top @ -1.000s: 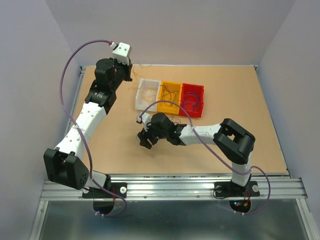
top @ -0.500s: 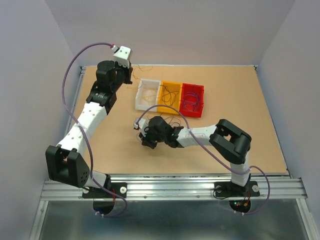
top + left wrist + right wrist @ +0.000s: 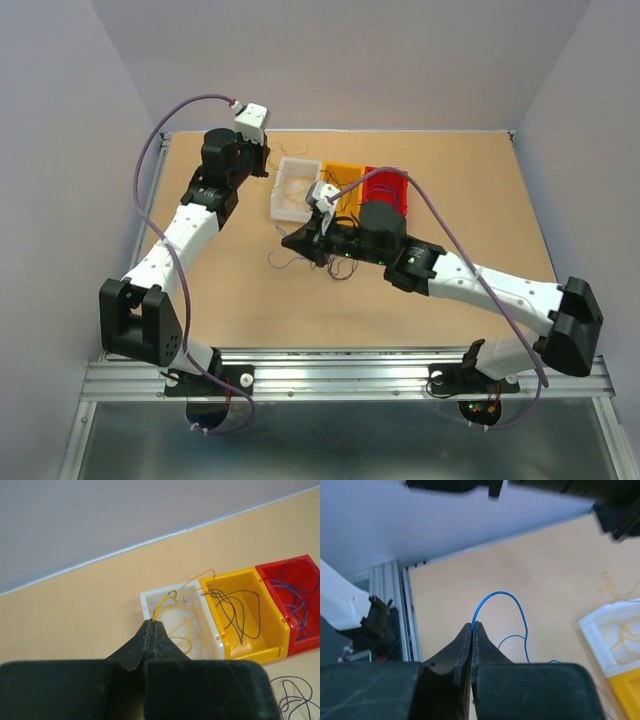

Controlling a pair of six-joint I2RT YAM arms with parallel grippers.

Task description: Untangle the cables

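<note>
My left gripper (image 3: pixel 153 622) is shut on a pale yellow cable (image 3: pixel 192 582) that arcs over the white bin (image 3: pixel 146 601) toward the yellow bin (image 3: pixel 272 630). In the top view this gripper (image 3: pixel 260 152) hangs at the back left of the table. My right gripper (image 3: pixel 473 625) is shut on a blue cable (image 3: pixel 516 604), which loops up from the fingertips and drops to the table. From above, the right gripper (image 3: pixel 290 240) sits over a small tangle of thin cables (image 3: pixel 292 263) in front of the bins. Loose purple strands (image 3: pixel 292 697) lie near the yellow bin.
Three bins stand side by side: white (image 3: pixel 292 190) with yellow wires, yellow (image 3: pixel 340 186) with dark wires, red (image 3: pixel 386 192) with purple wires. An aluminium rail (image 3: pixel 390 610) edges the table. The right arm stretches high across the middle of the table.
The right gripper has shut on the blue cable, and that arm has unfolded, its elbow now far right. The left gripper has sunk slightly, still shut.
</note>
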